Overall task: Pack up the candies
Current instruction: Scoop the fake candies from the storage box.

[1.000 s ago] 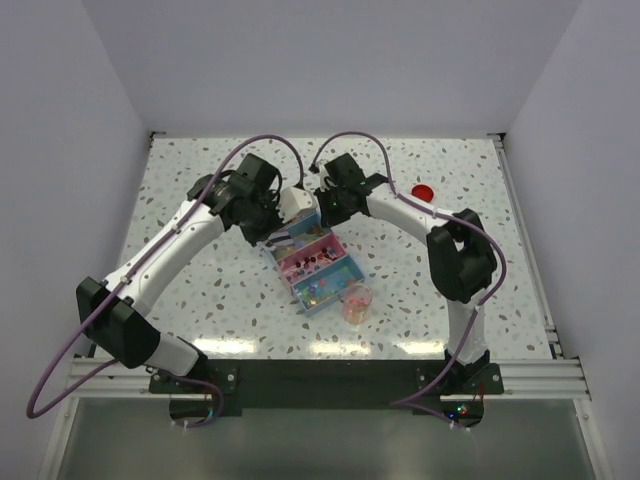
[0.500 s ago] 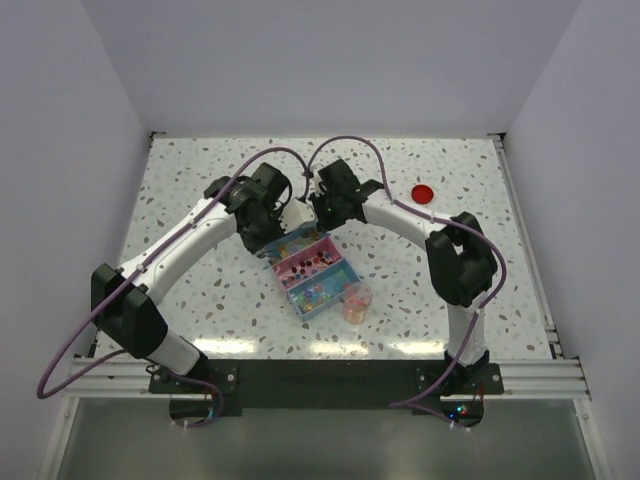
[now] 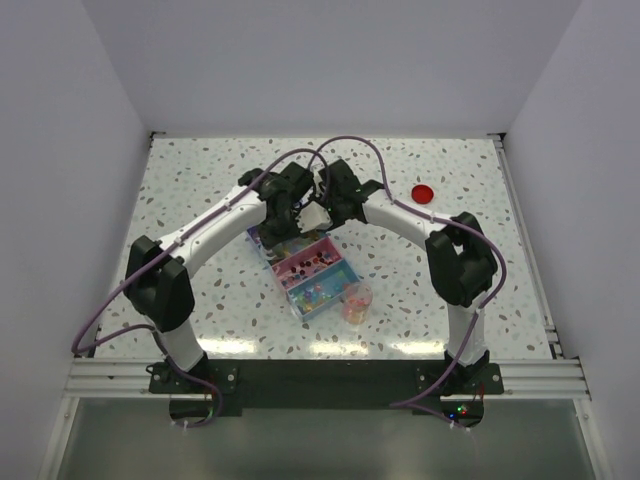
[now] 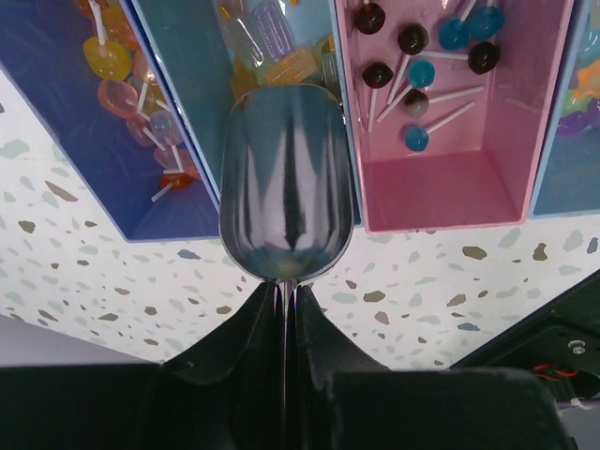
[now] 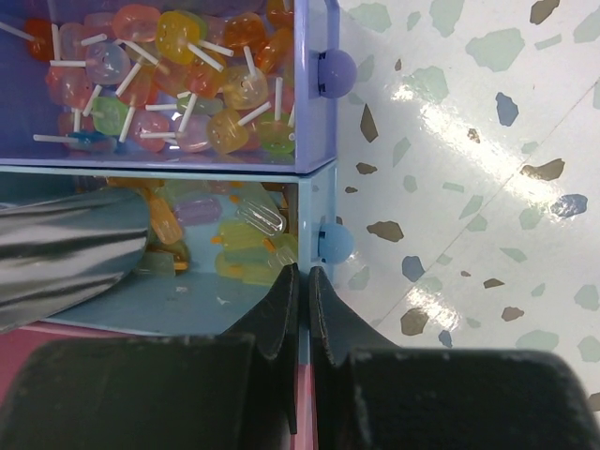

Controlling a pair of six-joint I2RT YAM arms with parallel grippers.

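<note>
Top view: pale terrazzo table flecked brown and grey, shut in by plain white walls on 3 sides, with an aluminium rail along the near edge. Mid-table, a 4-drawer organiser with candies in its compartments. Just right of its near end, a clear cup holding more sweets. Far right and well apart, a red lid. Meeting over the organiser's far end, the left arm and right arm; both claws lost there under dark wrists and cables.

Left wrist view: tight clamp of the left gripper on the thin handle of a metal scoop. Bowl over the light-blue drawer, covering part of its wrapped sweets; contact impossible to judge. Lollipops in the purple drawer and pink drawer, cut off by the frame.

Right wrist view: right gripper narrowed to a slit, pinching the light-blue drawer's front wall beside its round knob. Scoop bowl entering from the left, cropped. More lollipops in the purple drawer.
</note>
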